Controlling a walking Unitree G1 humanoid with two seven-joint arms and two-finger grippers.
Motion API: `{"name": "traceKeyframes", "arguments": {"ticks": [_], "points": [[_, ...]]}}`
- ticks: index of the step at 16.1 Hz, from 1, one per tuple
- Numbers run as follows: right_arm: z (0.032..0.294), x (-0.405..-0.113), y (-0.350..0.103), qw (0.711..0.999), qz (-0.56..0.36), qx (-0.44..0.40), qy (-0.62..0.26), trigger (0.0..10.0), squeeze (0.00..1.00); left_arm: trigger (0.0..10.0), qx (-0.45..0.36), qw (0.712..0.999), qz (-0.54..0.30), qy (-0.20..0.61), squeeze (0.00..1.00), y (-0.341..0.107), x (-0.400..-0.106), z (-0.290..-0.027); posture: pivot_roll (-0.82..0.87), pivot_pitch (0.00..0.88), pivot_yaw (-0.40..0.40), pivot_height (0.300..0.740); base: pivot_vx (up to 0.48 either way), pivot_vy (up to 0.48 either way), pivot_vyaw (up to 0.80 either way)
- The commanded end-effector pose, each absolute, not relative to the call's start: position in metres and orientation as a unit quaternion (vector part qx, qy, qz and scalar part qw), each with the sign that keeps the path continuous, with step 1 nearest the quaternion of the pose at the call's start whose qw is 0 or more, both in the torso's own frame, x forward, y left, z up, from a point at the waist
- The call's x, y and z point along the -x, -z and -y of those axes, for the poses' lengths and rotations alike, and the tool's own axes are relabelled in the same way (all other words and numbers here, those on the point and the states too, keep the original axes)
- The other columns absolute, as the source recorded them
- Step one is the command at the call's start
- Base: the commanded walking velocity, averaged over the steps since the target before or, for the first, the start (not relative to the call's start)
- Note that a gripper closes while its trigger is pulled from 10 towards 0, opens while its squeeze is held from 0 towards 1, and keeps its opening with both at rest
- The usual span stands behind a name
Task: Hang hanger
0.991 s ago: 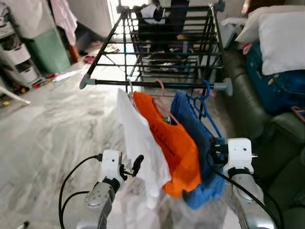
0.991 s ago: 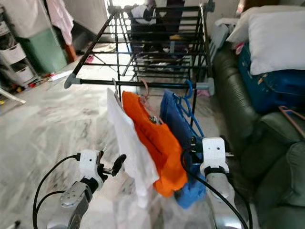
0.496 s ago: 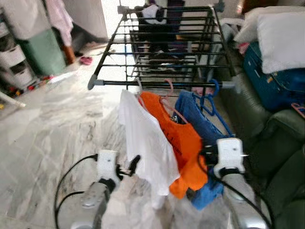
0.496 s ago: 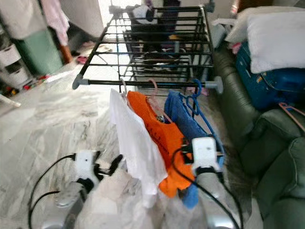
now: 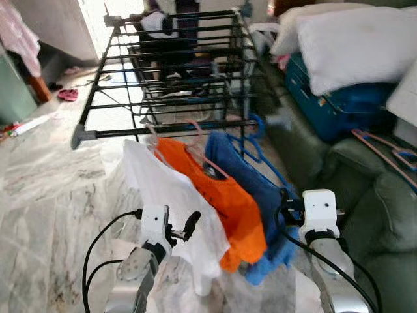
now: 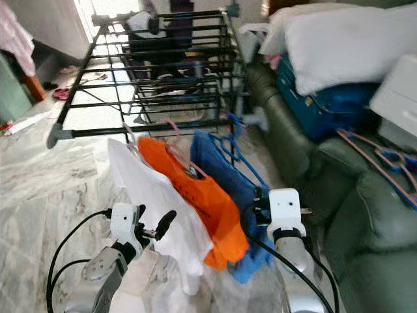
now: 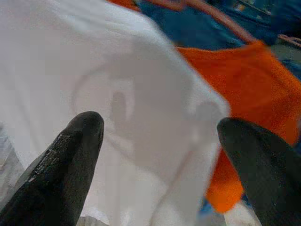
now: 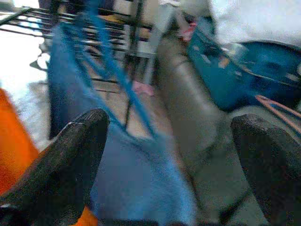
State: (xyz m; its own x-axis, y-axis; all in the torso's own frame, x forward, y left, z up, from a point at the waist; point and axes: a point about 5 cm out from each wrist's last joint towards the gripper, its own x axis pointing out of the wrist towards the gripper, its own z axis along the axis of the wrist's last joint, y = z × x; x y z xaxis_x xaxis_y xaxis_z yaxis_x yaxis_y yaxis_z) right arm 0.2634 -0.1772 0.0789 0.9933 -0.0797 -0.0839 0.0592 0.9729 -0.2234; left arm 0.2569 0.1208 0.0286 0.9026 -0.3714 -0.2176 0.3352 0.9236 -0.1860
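A black drying rack (image 5: 163, 129) stands ahead, and three garments hang on hangers from its front rail. They are a white shirt (image 5: 163, 192), an orange shirt (image 5: 231, 195) on a pink hanger (image 5: 195, 134), and a blue garment (image 5: 260, 186) on a blue hanger (image 5: 257, 140). My left gripper (image 5: 189, 225) is open just in front of the white shirt (image 7: 141, 94), with nothing between its fingers (image 7: 75, 155). My right gripper (image 5: 287, 207) is open beside the blue garment (image 8: 117, 179), holding nothing.
A dark green sofa (image 5: 365, 195) runs along the right, close to my right arm. White pillows (image 5: 352, 39) and a blue bag (image 5: 332, 104) lie on it. Loose pink and blue hangers (image 6: 378, 156) rest on its arm. Marble floor (image 5: 52, 189) spreads to the left.
The camera has swung right, so the rack sits further left and more of the sofa with its loose hangers shows. Both arms hold about the same pose, both open.
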Motion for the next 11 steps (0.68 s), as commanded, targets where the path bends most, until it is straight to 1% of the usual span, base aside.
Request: {"name": "traceKeyframes", "arguments": {"ticks": [1, 7, 8, 11], "points": [[0.1723, -0.2643, -0.0787, 0.993, -0.044, 0.107, 0.026, 10.0, 0.0, 10.0, 0.065, 0.974, -0.128, 0.177, 0.0, -0.027, -0.2552, -0.1286, -0.14, 0.0, 0.075, 0.74, 0.0, 0.0, 0.0], [0.1716, -0.2633, -0.0774, 0.992, -0.046, 0.117, 0.029, 10.0, 0.0, 10.0, 0.068, 0.973, -0.13, 0.177, 0.0, -0.0261, -0.2518, -0.1285, -0.14, 0.0, 0.076, 0.74, 0.0, 0.0, 0.0], [0.1729, -0.2639, -0.0767, 0.989, -0.05, 0.135, 0.026, 10.0, 0.0, 10.0, 0.068, 0.973, -0.132, 0.179, 0.0, -0.0256, -0.251, -0.1286, -0.14, 0.0, 0.075, 0.74, 0.0, 0.0, 0.0], [0.1807, -0.266, -0.0743, 0.986, -0.064, 0.145, 0.045, 10.0, 0.0, 10.0, 0.064, 0.968, -0.134, 0.203, 0.0, -0.0265, -0.248, -0.1259, -0.13, 0.003, 0.078, 0.74, 0.0, 0.0, 0.0]]}}
